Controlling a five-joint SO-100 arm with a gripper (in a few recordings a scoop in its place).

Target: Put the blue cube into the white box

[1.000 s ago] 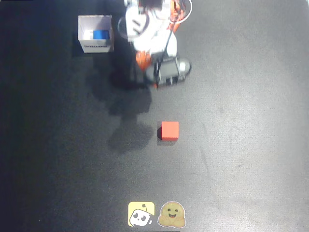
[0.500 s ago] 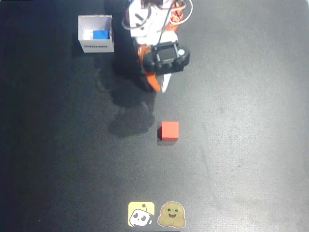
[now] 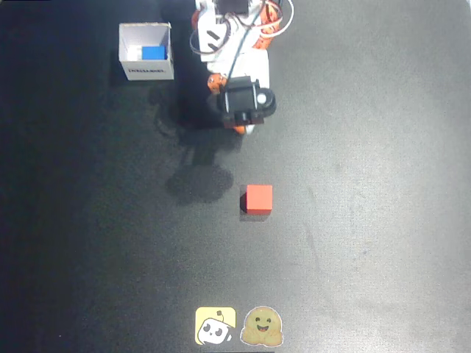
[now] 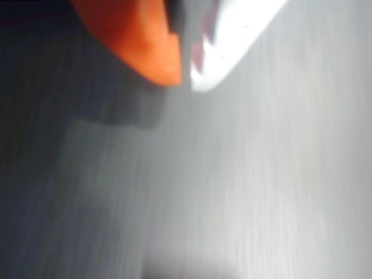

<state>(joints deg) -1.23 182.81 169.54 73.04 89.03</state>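
The blue cube sits inside the white box at the top left of the dark table in the overhead view. The gripper hangs over bare table, its 2 fingertips nearly touching with nothing between them. A red cube lies well apart below it.

The overhead view looks straight down from well above, taking in the whole dark table, with the arm's base at the top edge and two stickers at the bottom. The wrist view rides right on the gripper, pointing past its orange and white fingertips at the blurred table close below. That bare tabletop near the arm is what both views share.
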